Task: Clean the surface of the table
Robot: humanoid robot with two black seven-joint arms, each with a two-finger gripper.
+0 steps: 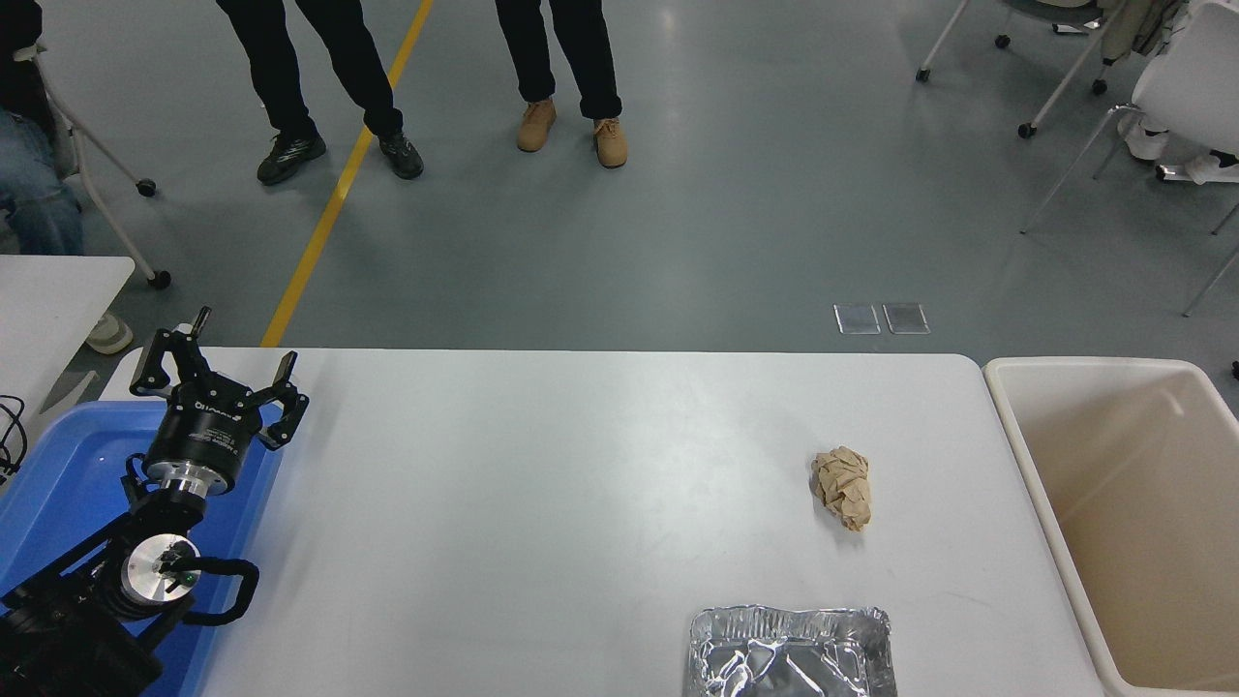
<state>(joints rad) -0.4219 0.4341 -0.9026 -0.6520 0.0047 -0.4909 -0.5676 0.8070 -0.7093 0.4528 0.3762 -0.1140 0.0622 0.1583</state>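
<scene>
The white counter surface (542,503) fills the lower middle of the head view, running from the blue tray to the beige bin. On it, toward 3 o'clock from its middle, lies a crumpled brown paper wad (843,487). Near 5 o'clock, at the near edge and well apart from the wad, sits a crinkled foil tray (789,651). A beige bin (1123,523) stands just beside the counter's right end. At 9 o'clock, the left hand (215,382) hangs over a blue tray (58,474), fingers spread wide, holding nothing. Two people's legs (557,58) stand on the floor toward 12 o'clock.
</scene>
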